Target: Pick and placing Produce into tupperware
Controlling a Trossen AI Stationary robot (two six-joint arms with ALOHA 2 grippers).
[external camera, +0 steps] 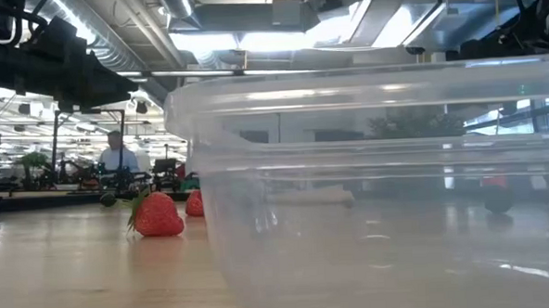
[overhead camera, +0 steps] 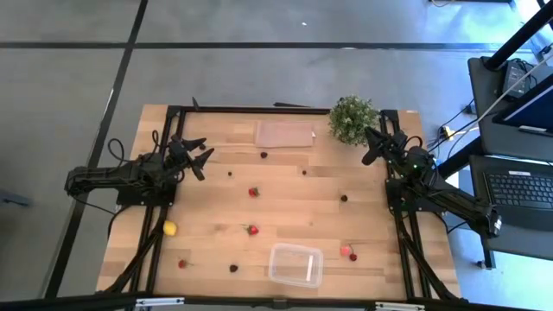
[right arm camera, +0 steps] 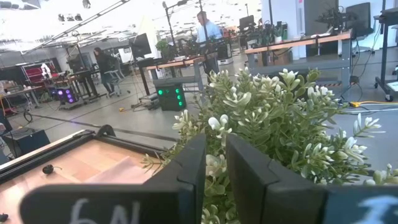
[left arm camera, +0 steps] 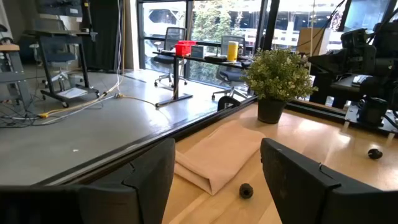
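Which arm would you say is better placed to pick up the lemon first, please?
Left, probably. The lemon lies at the table's left edge, just below the left gripper, which is open. The right gripper sits far across, by the potted plant.

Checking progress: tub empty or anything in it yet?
Empty. The tub shows only bare plastic from above, and the low view looks straight through it. Strawberries and the lemon lie on the table.

Tub (overhead camera: 295, 264) at near edge of table (overhead camera: 216, 216), right of centre. Sheet (overhead camera: 284, 134) at far edge, plant (overhead camera: 352, 119) just right of it. Lemon (overhead camera: 170, 228) at left edge. Strawberries (overhead camera: 253, 193) mid-table, berries (overhead camera: 344, 198) scattered between. Left gripper (overhead camera: 199, 158) over far-left area; right gripper (overhead camera: 371, 143) beside plant, far right.
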